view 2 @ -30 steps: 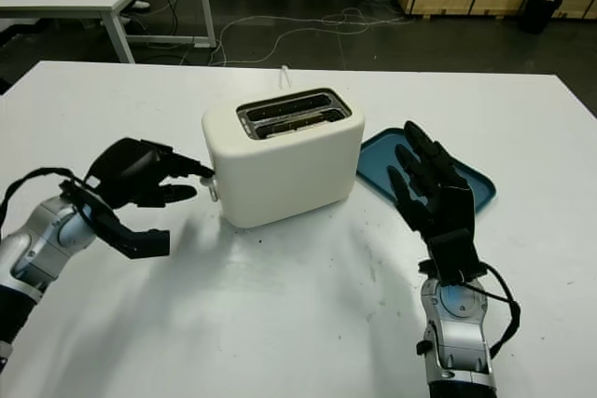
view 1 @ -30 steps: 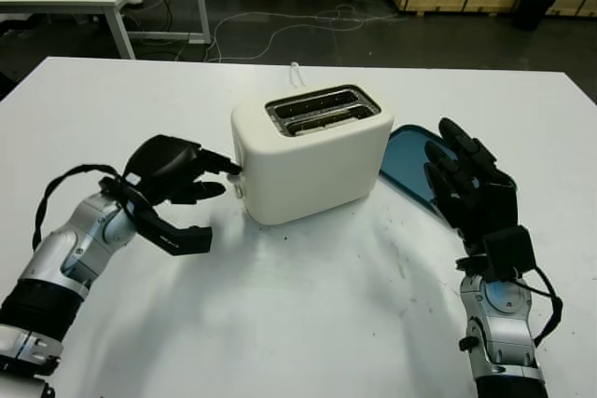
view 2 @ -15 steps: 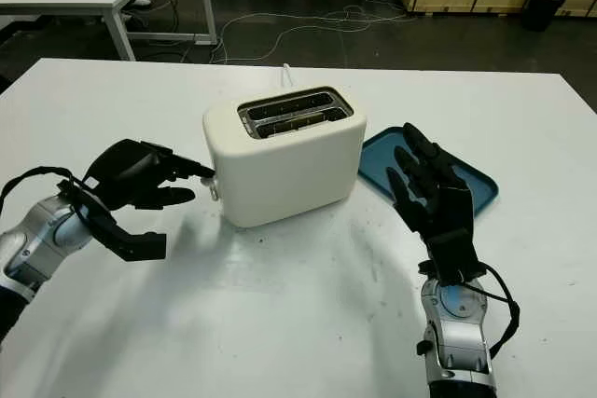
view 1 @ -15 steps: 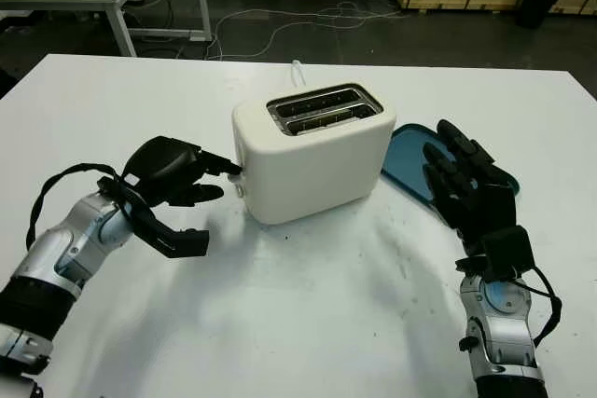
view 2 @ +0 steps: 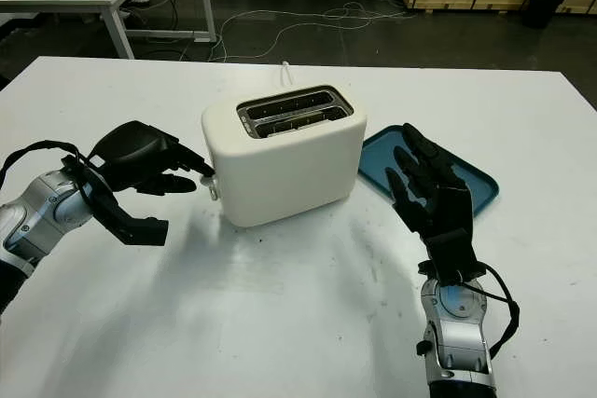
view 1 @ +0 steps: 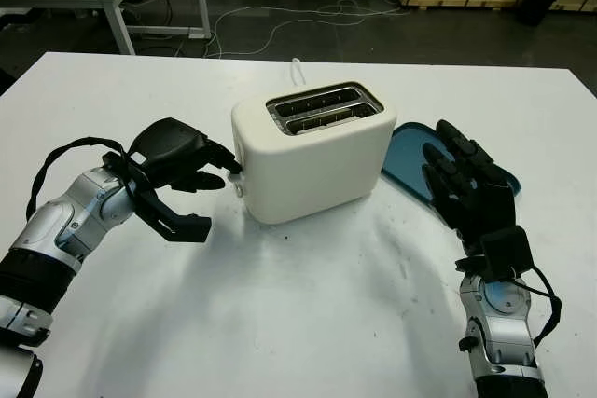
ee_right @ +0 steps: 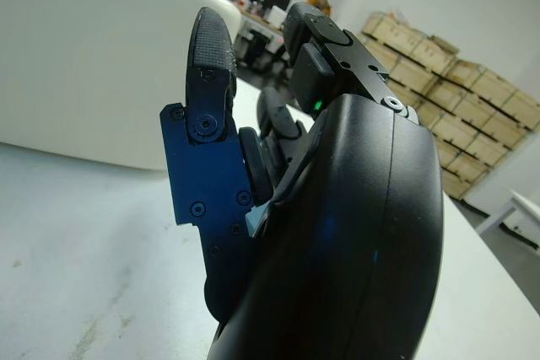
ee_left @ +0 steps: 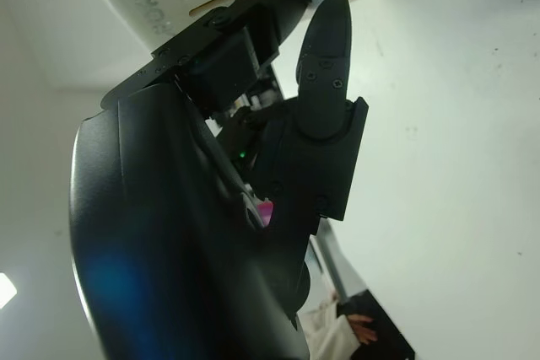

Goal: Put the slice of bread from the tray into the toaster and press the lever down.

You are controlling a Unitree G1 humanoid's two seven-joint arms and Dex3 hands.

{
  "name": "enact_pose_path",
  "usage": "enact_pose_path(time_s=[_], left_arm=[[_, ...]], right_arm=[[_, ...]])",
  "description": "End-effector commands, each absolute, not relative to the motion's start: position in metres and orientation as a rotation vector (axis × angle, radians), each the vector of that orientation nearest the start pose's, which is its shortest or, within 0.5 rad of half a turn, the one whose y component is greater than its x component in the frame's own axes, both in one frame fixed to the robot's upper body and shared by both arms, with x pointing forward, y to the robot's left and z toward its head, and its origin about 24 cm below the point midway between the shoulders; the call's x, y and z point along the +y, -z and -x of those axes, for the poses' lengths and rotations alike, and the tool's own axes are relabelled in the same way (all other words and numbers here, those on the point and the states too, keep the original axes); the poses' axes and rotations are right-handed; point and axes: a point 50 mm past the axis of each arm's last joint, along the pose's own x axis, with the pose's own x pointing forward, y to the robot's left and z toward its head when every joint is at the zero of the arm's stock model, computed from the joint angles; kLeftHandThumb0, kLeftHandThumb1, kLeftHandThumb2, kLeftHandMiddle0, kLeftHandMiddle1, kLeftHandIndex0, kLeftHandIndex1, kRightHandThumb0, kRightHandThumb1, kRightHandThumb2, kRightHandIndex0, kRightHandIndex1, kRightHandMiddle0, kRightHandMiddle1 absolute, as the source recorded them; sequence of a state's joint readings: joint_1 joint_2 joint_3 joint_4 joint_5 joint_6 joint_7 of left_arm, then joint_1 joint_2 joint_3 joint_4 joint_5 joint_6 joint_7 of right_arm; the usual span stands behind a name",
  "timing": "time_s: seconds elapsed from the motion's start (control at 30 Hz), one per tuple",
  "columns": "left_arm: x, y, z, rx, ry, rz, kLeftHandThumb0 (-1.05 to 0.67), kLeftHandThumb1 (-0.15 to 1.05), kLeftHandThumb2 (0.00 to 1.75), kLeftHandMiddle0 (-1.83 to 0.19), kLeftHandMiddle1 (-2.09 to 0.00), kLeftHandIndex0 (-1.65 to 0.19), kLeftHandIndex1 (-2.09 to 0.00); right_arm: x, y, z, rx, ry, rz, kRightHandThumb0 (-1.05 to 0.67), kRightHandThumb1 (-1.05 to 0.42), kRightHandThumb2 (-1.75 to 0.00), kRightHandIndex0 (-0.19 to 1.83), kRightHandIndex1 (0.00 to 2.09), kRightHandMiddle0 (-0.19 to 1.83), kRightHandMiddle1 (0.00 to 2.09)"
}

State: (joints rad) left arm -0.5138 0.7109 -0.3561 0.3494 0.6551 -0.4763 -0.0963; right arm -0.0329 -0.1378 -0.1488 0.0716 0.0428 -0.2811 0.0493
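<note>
Cream two-slot toaster (view 1: 312, 156) upright mid-table, slots facing up, blue tray (view 1: 409, 163) just beside it

Toaster (view 1: 312, 157): cream-white body, silver metal slots on top with dark interiors; white cord behind it.
Tray (view 1: 410, 160), right of the toaster: teal blue.
Table (view 1: 308, 305) under the toaster: plain white with faint dark scuffs.
Left hand (view 1: 177, 160), left of the toaster: black shell and fingers, silver forearm, black cable.
Right hand (view 1: 471, 188), right of the toaster: black, silver wrist with blue disc.
Floor beyond the toaster: dark grey; wooden pallets tan.
</note>
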Motion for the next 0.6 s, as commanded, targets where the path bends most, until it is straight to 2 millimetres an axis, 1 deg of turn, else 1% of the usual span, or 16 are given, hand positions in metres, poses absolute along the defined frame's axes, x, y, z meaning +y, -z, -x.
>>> enact_pose_path(time_s=[0.0, 0.23, 0.4, 0.47, 0.5, 0.53, 0.57], left_arm=[[0.165, -0.075, -0.303, -0.351, 0.764, -1.437, -0.24, 0.92, 0.09, -0.98, -0.77, -1.13, -0.04], [0.166, -0.072, -0.301, -0.344, 0.751, -1.433, -0.23, 0.92, 0.13, -0.93, -0.70, -1.10, -0.02], [0.165, -0.070, -0.300, -0.337, 0.752, -1.431, -0.25, 0.92, 0.18, -0.95, -0.73, -1.10, -0.01], [0.162, -0.061, -0.298, -0.310, 0.747, -1.375, -0.24, 0.92, 0.20, -0.93, -0.75, -1.08, 0.00], [0.159, -0.053, -0.298, -0.283, 0.745, -1.347, -0.23, 0.92, 0.23, -0.92, -0.75, -1.08, 0.00], [0.155, -0.044, -0.297, -0.245, 0.745, -1.320, -0.24, 0.92, 0.30, -0.90, -0.75, -1.05, 0.00], [0.151, -0.033, -0.297, -0.199, 0.744, -1.300, -0.23, 0.92, 0.34, -0.87, -0.76, -1.03, 0.00]], right_arm=[[-0.207, -0.069, -0.255, -0.260, 0.080, 0.116, -0.53, -0.92, -0.30, 0.51, 0.00, 0.50, 0.00], [-0.205, -0.067, -0.255, -0.250, 0.075, 0.115, -0.55, -0.92, -0.30, 0.50, 0.00, 0.49, 0.00], [-0.204, -0.067, -0.255, -0.249, 0.074, 0.121, -0.55, -0.92, -0.31, 0.49, 0.00, 0.49, 0.00], [-0.203, -0.066, -0.255, -0.248, 0.074, 0.115, -0.54, -0.92, -0.31, 0.49, 0.00, 0.49, 0.00], [-0.203, -0.066, -0.255, -0.247, 0.075, 0.110, -0.54, -0.92, -0.31, 0.49, 0.00, 0.49, 0.00], [-0.203, -0.065, -0.255, -0.248, 0.075, 0.105, -0.54, -0.92, -0.31, 0.49, 0.00, 0.49, 0.00], [-0.203, -0.064, -0.255, -0.249, 0.074, 0.105, -0.54, -0.92, -0.30, 0.49, 0.00, 0.49, 0.00]])
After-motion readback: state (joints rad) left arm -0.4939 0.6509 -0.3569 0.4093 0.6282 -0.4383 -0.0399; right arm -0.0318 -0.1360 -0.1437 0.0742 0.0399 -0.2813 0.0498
